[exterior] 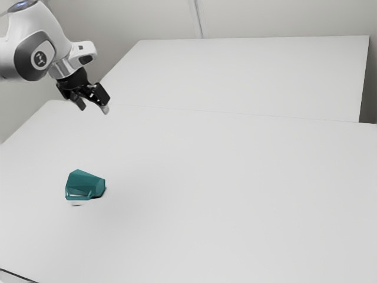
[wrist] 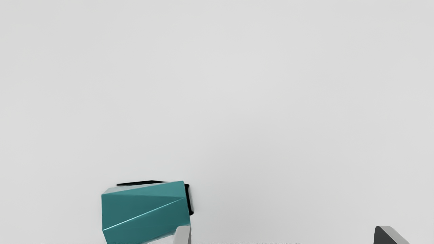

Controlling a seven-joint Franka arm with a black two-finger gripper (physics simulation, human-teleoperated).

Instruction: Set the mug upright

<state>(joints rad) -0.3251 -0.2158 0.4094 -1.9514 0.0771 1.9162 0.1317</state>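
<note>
Mug (exterior: 84, 184) on its side below an open claw (exterior: 93, 109) — toward the exterior view's near edge — long axis running roughly left to right.

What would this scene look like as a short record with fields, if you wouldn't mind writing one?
object: teal mug
pose: lying on its side
support: white tabletop
tool: black two-finger gripper, open, raised above the tabletop
held: nothing
contact: none between tool and mug
task state: mug not yet upright
</note>
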